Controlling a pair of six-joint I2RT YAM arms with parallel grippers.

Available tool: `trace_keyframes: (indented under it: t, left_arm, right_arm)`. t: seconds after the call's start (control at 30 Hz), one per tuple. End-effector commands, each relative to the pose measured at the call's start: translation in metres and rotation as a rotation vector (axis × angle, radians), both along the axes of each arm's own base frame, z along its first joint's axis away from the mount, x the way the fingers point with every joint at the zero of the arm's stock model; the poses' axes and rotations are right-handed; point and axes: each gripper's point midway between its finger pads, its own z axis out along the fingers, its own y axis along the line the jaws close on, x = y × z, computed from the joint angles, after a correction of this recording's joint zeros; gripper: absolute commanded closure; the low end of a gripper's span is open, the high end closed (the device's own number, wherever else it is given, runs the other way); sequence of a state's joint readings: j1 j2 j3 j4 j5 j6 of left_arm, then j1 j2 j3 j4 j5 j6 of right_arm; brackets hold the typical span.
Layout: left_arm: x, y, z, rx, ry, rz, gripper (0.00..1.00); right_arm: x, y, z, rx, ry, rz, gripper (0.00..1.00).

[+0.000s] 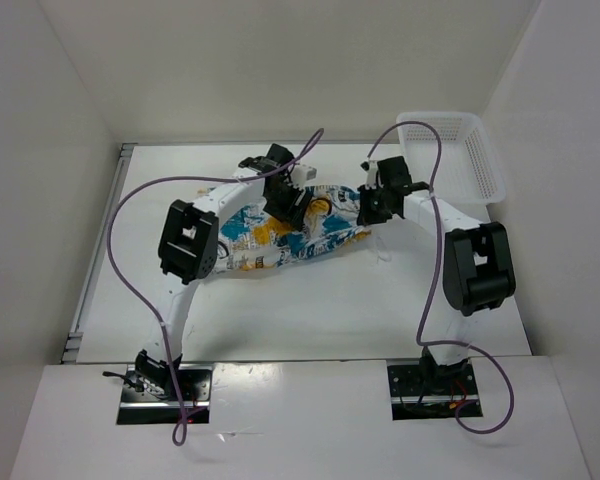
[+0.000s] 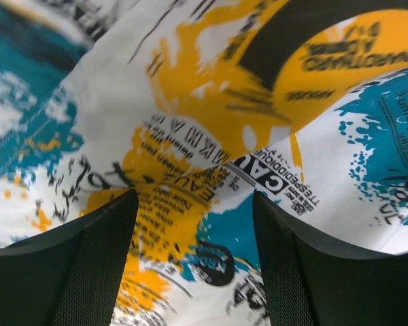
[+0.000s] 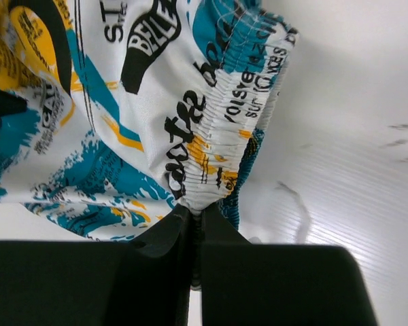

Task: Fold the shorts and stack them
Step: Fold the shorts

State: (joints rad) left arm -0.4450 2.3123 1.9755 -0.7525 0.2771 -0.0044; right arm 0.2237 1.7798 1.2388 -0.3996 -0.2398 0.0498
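your right tool (image 3: 196,216) pinches the shorts (image 1: 248,232) by the waistband (image 3: 214,132); they stretch leftward from it, beneath your wide-open left tool (image 2: 194,198).

Bright, even light; the shorts (image 2: 190,136) blur in left-wrist close-up.

- One pair of shorts (image 1: 280,238), a single printed garment.
- One surface (image 1: 330,310), white, carrying everything.
- One basket (image 1: 480,160), white mesh.
- Two arms: the left arm (image 1: 190,245) and the right arm (image 1: 477,265).
- Two pincers, one per arm: the left pincer (image 2: 194,198) and the right pincer (image 3: 196,214).
- Two fingers on each pincer, four in all.
- Two purple cables, one looping from each arm: the left cable (image 1: 115,235) and the right cable (image 1: 436,260).
- Two metal base plates, one under each arm: the left plate (image 1: 195,386) and the right plate (image 1: 400,386).
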Motion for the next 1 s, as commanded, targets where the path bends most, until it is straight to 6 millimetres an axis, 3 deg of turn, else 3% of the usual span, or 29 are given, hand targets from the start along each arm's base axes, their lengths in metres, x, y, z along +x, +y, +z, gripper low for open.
trace_keyframes:
  t: [0.0, 0.2, 0.27, 0.3, 0.37, 0.47, 0.5, 0.6, 0.63, 0.67, 0.8, 0.97]
  left_arm:
    - [-0.005, -0.047, -0.005, -0.079, -0.001, -0.096, 0.25]
    - [-0.003, -0.115, 0.023, -0.209, -0.069, -0.222, 0.25]
    - [0.006, -0.129, 0.046, -0.271, -0.114, -0.248, 0.23]
    - [0.007, -0.130, 0.055, -0.277, -0.125, -0.249, 0.19]
    - [0.010, -0.129, 0.082, -0.287, -0.172, -0.246, 0.16]
    - [0.023, -0.101, 0.124, -0.293, -0.240, -0.192, 0.12]
    - [0.030, -0.080, 0.129, -0.277, -0.244, -0.152, 0.10]
    - [0.028, -0.032, 0.139, -0.199, -0.251, -0.055, 0.09]
    - [0.034, -0.007, 0.128, -0.144, -0.241, 0.002, 0.09]
    - [0.020, 0.010, 0.093, -0.086, -0.158, 0.028, 0.09]
    - [-0.005, 0.058, 0.038, -0.001, -0.023, 0.102, 0.11]
    - [-0.008, 0.091, 0.008, 0.048, -0.010, 0.167, 0.12]
  right_arm:
    - [0.021, -0.027, 0.063, -0.014, -0.156, -0.035, 1.00]
    - [0.029, -0.040, 0.120, -0.084, -0.299, 0.002, 1.00]
    - [0.031, -0.042, 0.137, -0.107, -0.341, 0.031, 1.00]
    - [0.036, -0.041, 0.154, -0.110, -0.376, 0.037, 1.00]
    - [0.038, -0.039, 0.167, -0.111, -0.403, 0.069, 1.00]
    - [0.036, -0.037, 0.166, -0.110, -0.398, 0.085, 1.00]
    - [0.036, -0.037, 0.166, -0.110, -0.398, 0.086, 1.00]
    - [0.038, -0.035, 0.167, -0.101, -0.400, 0.094, 1.00]
    - [0.040, -0.033, 0.168, -0.094, -0.402, 0.100, 1.00]
    - [0.042, -0.033, 0.174, -0.098, -0.419, 0.105, 1.00]
    - [0.049, -0.032, 0.176, -0.104, -0.428, 0.111, 1.00]
    - [0.051, -0.033, 0.182, -0.126, -0.443, 0.135, 1.00]
